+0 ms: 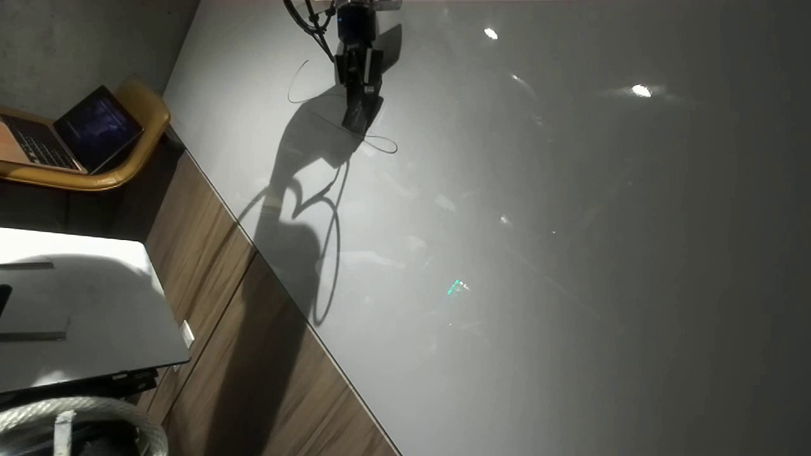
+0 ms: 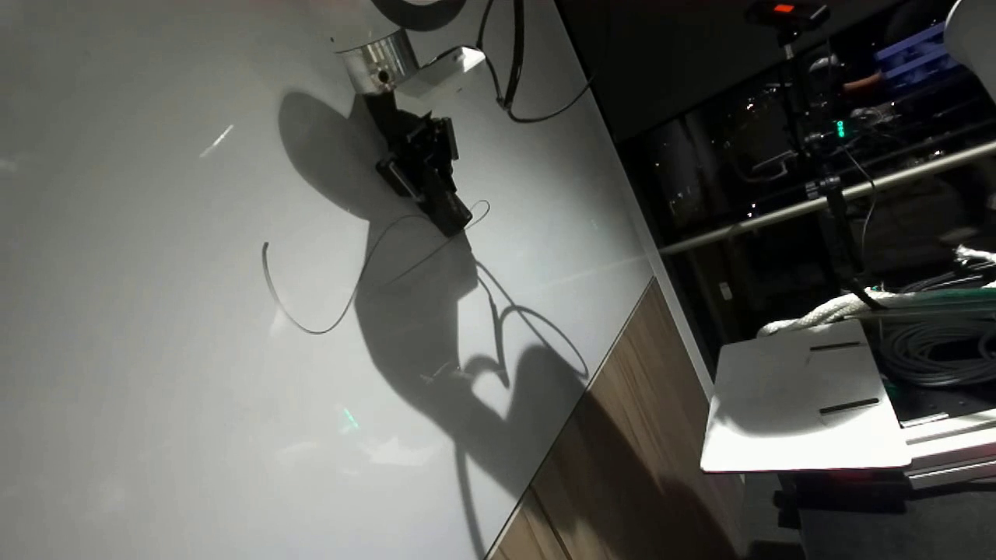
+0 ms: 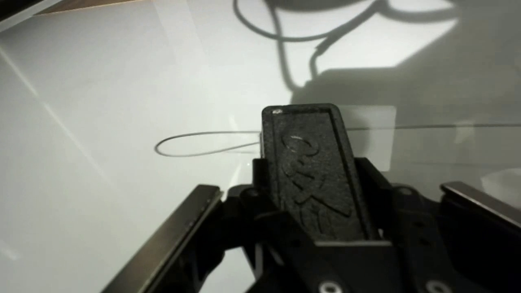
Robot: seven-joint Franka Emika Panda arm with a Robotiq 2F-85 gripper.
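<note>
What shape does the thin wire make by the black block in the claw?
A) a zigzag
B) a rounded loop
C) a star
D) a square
B: in the wrist view, the thin wire curves round and doubles back toward the black block in the claw.

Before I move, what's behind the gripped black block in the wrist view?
A thin wire, apparently: its loop emerges left of the black block, a strand right; whatever joins them is covered.

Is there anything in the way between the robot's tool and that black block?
Nothing I can see: the tool has its jaws against both sides of the block. A wire shows on both sides of the block in the wrist view, but I can't tell whether they touch.
</note>
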